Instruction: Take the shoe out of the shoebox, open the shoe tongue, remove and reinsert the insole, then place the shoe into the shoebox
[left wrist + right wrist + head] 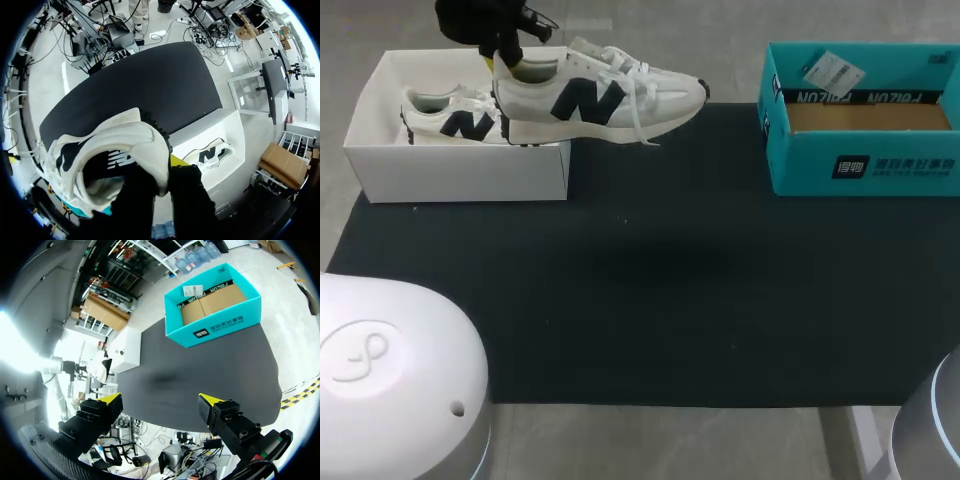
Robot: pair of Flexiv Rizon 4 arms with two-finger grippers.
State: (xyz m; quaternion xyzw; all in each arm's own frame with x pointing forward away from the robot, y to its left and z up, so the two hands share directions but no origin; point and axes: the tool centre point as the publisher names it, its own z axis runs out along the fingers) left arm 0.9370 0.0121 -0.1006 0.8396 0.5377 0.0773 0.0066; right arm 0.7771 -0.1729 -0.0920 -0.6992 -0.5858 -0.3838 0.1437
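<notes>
A white sneaker (pixel 600 95) with a dark N logo hangs in the air over the right end of the white shoebox (pixel 460 170), toe pointing right and laces dangling. My left gripper (pixel 505 55) is shut on its heel collar. In the left wrist view the sneaker (pixel 115 150) fills the space at my left gripper (pixel 160 175), with one yellow fingertip (pixel 177 161) showing beside the heel. A second matching sneaker (pixel 450 115) lies inside the shoebox (pixel 220 125). My right gripper (pixel 161 400) hovers open and empty above the black mat (pixel 200 370).
A teal cardboard box (pixel 860 150) stands open at the mat's back right, seen ahead of my right gripper as the teal box (pixel 215 315). The black mat (pixel 650 290) covers the table. My arms' bases (pixel 390 390) sit at the near corners.
</notes>
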